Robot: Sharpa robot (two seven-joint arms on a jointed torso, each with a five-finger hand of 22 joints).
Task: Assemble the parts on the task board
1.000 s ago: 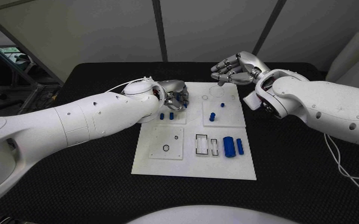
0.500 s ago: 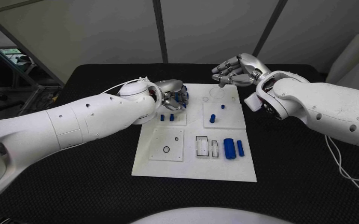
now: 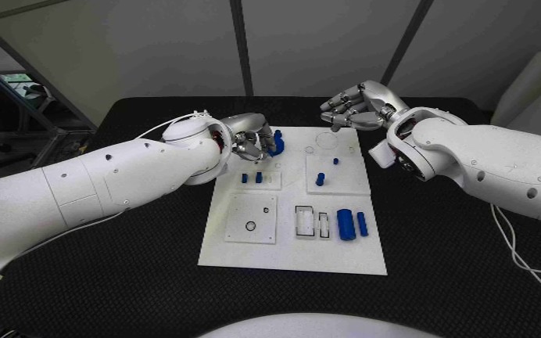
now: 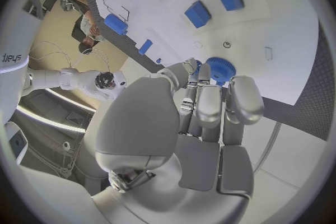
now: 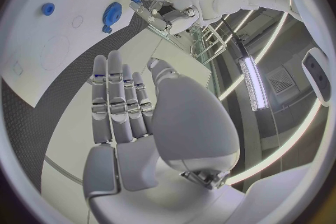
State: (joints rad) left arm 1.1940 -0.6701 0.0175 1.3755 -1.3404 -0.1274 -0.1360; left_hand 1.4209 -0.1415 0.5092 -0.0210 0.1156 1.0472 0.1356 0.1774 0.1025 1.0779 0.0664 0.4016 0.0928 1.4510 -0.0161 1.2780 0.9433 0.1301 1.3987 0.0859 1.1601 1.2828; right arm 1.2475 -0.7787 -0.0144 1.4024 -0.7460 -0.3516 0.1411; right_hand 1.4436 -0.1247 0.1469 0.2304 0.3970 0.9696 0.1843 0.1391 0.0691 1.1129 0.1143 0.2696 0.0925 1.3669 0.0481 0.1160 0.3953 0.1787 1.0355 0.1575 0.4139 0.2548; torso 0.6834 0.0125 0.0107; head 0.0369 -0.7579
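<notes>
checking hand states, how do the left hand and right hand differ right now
The left hand sits low over the task board, fingertips at a blue toothed part; the right hand hovers beyond the board's far edge, holding nothing. Left fingers curl; right fingers in its wrist view lie straight. Both are silver.

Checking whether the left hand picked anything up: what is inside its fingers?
The left hand holds a small blue part at its fingertips, above the white board. Its fingers cover much of the part.
</notes>
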